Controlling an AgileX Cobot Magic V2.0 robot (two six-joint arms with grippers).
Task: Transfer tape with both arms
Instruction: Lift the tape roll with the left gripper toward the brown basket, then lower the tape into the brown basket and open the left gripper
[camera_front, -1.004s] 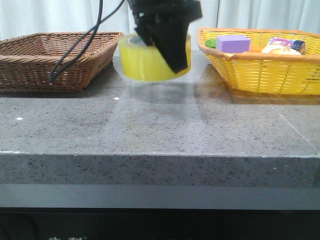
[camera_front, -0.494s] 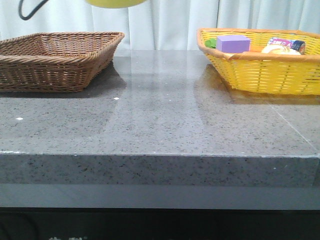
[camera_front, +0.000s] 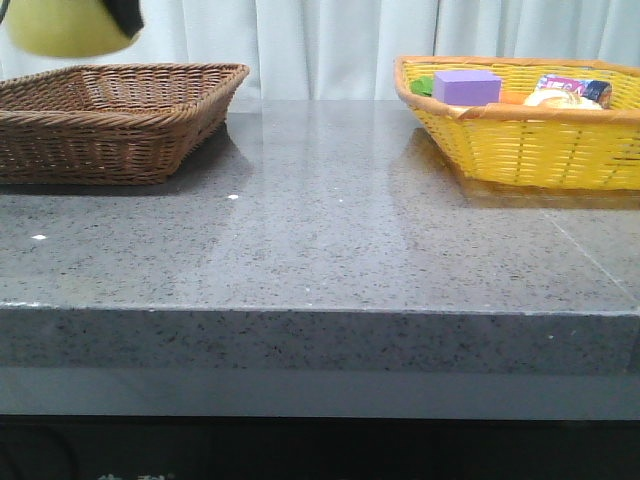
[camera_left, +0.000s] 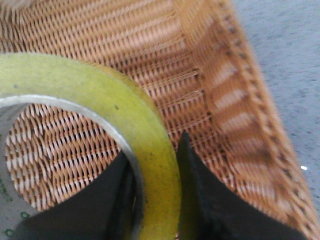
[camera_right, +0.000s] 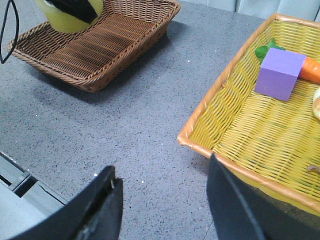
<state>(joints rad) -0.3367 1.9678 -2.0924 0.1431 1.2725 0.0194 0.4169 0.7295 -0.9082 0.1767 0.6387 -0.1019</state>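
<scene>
The yellow tape roll (camera_front: 65, 25) hangs at the top left of the front view, above the brown wicker basket (camera_front: 110, 115). My left gripper (camera_left: 155, 170) is shut on the tape (camera_left: 150, 150), one finger inside the core and one outside its wall, with the basket's weave (camera_left: 165, 65) below it. The right wrist view shows the tape (camera_right: 65, 17) held over that basket (camera_right: 100, 45) by the left fingers (camera_right: 75, 7). My right gripper (camera_right: 160, 192) is open and empty above the grey table, near the yellow basket's corner (camera_right: 192, 137).
The yellow wicker basket (camera_front: 520, 140) at the right holds a purple block (camera_front: 466, 86), a carrot (camera_right: 312, 67) and other small items. The grey stone table (camera_front: 320, 250) ends in a front edge (camera_front: 320, 312).
The left gripper rose with the tape from the table's middle, left the view at the top, and now holds it further left, over the brown basket.
</scene>
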